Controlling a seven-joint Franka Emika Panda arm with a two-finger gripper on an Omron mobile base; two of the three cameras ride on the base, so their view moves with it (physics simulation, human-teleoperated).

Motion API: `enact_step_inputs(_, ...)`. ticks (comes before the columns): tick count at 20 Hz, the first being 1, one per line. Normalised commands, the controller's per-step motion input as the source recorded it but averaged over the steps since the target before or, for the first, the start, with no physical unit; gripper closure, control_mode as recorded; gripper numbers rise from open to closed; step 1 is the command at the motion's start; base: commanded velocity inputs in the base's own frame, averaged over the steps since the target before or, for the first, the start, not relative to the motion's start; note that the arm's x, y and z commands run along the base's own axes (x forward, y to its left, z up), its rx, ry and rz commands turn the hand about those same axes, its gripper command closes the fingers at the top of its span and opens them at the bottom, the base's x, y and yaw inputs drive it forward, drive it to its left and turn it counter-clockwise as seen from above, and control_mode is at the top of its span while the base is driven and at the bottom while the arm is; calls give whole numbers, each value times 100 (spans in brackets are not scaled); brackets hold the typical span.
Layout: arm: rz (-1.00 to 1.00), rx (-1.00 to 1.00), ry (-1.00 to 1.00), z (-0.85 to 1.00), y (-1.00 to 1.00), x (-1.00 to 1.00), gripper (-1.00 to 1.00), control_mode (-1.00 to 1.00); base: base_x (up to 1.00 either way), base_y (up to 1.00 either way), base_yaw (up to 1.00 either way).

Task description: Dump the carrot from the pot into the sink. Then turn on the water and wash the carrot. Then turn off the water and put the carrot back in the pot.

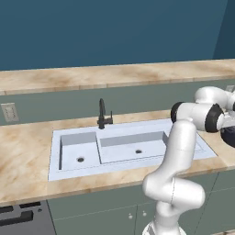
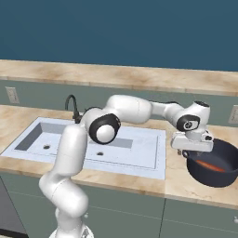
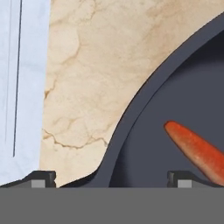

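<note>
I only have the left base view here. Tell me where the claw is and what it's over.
Observer: The claw sits at the near-left rim of the pot, on the counter to the right of the sink.
Operator: Confirm the carrot is in there.
Observer: Yes, the carrot lies on the pot's floor, slanted.
Operator: Give me the finger placement.
Observer: In the hand view the fingertips straddle the pot's wall: one fingertip outside over the counter, the other inside near the carrot.
Operator: Report the tap.
Observer: No stream falls from the faucet and both basins look dry.
</note>
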Motion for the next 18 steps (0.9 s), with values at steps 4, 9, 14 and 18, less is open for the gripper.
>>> enact_step_inputs(4, 0, -2, 0, -42, 1, 0, -100, -100, 0, 0, 0)
enact_step_inputs(9, 0, -6, 0, -39, 7, 0, 100, -100, 0, 0, 0)
enact_step_inputs(14, 0, -1, 0, -5, 31, -7, 100, -100, 0, 0, 0)
enact_step_inputs(18, 0, 0, 0, 36, 78, -30, 100, -100, 0, 0, 0)
